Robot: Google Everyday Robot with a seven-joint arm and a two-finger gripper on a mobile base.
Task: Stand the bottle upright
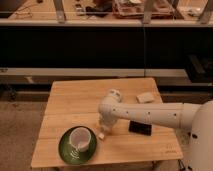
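Observation:
My white arm reaches in from the right over the wooden table (pixel 75 100). The gripper (pixel 105 129) points down near the table's middle, just right of a green plate (pixel 65 150). I cannot make out a bottle; the arm and gripper hide whatever lies under them. A small white piece (pixel 101 135) shows at the gripper's lower end, touching or just above the table.
A white cup (pixel 80 138) stands on the green plate at the front left. A flat black object (pixel 140 128) lies right of the gripper, partly under the arm. A small white object (pixel 145 97) lies at the back right. A dark counter stands behind the table.

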